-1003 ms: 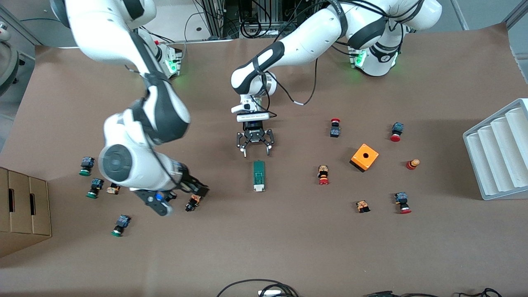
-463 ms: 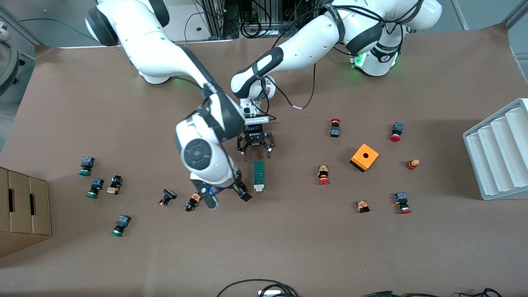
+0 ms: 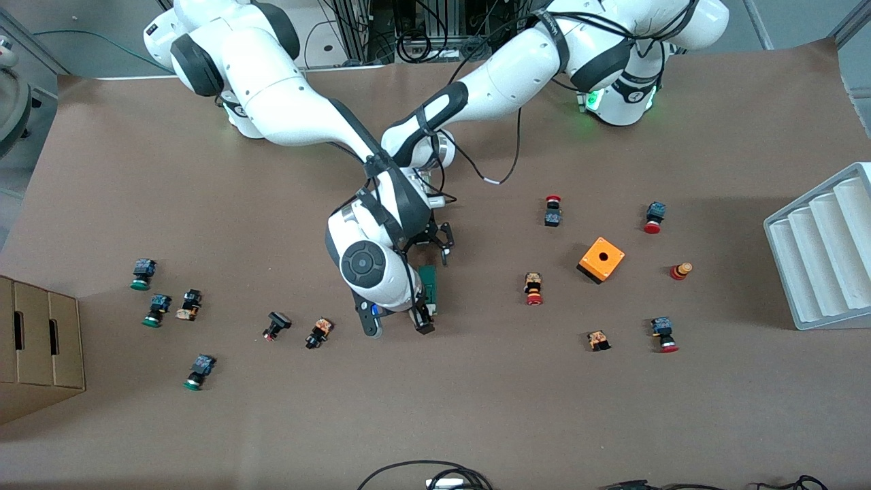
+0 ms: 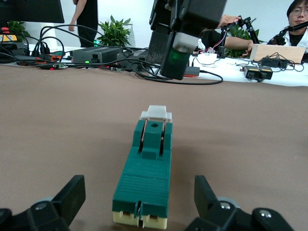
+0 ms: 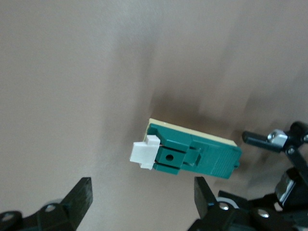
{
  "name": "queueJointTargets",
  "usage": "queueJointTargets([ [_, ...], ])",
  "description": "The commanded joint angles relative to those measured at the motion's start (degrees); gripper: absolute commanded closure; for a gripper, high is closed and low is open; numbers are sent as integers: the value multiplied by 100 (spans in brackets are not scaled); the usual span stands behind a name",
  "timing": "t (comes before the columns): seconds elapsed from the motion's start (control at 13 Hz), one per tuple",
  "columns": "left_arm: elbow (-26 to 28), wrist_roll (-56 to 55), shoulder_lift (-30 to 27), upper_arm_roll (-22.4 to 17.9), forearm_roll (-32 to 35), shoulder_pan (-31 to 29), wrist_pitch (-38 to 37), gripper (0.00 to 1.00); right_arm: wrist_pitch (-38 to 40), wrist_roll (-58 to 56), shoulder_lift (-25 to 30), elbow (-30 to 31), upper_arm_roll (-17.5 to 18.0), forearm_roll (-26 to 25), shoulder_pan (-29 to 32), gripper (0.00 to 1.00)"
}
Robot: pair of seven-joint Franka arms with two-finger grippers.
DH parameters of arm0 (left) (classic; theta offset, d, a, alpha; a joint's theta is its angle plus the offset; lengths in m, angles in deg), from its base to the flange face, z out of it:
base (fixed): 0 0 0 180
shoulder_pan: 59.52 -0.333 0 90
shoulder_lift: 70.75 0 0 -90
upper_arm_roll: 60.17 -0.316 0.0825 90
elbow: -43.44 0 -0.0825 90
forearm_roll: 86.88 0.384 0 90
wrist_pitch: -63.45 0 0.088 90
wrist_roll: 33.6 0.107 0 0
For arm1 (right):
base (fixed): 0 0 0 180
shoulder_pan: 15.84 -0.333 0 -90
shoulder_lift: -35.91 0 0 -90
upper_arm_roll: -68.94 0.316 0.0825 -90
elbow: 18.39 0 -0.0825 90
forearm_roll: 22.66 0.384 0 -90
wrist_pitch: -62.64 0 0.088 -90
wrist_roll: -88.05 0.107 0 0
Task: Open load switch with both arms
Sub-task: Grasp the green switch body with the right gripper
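Brown paper covers the whole table, and beyond it the left wrist view shows a lab bench with cables, plants and a seated person.

Near the centre of the front view lies the load switch, flat on the paper, its white tab at the end nearer the front camera. I judge it lies lengthwise between my arms so that each can take one end.

My left gripper sits low at the switch's plain end, fingers wide apart on either side of it and not touching.

My right gripper hangs over the tab end, jaws spread, holding nothing. Its fingers show just beside the tab in the front view.

Red and green push buttons lie scattered toward both ends. An orange box sits toward the left arm's end, with a white ribbed tray at the right edge of the front view and a cardboard box at its left edge.
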Motion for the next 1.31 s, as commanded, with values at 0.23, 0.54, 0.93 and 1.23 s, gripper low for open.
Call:
queueJointTargets([
  [0.23, -293, 14, 248, -7, 179, 32, -54, 0, 51, 122, -482, -539, -115, 1195, 220, 5],
  [0.54, -337, 31, 266, -77, 179, 41, -19, 0, 86, 165, -491, -469, -132, 1364, 255, 6],
  [0.93, -398, 49, 301, -77, 153, 41, -19, 1, 253, -381, -579, -486, -80, 1539, 352, 1],
  [1.23, -653, 57, 503, -68, 161, 41, -10, 3, 192, 69, -649, -468, -115, 1856, 414, 2],
])
